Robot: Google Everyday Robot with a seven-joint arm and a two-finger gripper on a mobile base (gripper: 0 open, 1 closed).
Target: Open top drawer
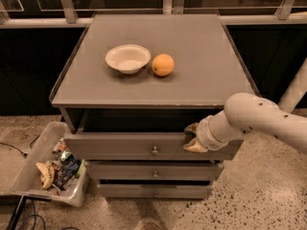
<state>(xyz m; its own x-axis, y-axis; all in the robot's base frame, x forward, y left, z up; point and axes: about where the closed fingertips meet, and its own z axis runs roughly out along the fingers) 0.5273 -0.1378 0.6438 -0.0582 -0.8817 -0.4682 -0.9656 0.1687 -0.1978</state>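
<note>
Top drawer [120, 146]: lower centre of frame, front standing out from cabinet [201, 66], dark gap above it. Knob [154, 151] at front's centre.
Gripper [193, 138]: at drawer front's upper edge, right of knob; open or closed, cannot tell.
Arm [259, 121]: white, enters from right edge, slants down-left to drawer.
Lower drawers [124, 170]: beneath.
Bowl [127, 58], orange [163, 64]: side by side on cabinet top, upper centre.
Bin [29, 171]: lower left, on floor.

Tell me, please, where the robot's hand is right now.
In the camera view, the hand sits at the upper edge of the top drawer, right of its knob, under the tabletop.
</note>
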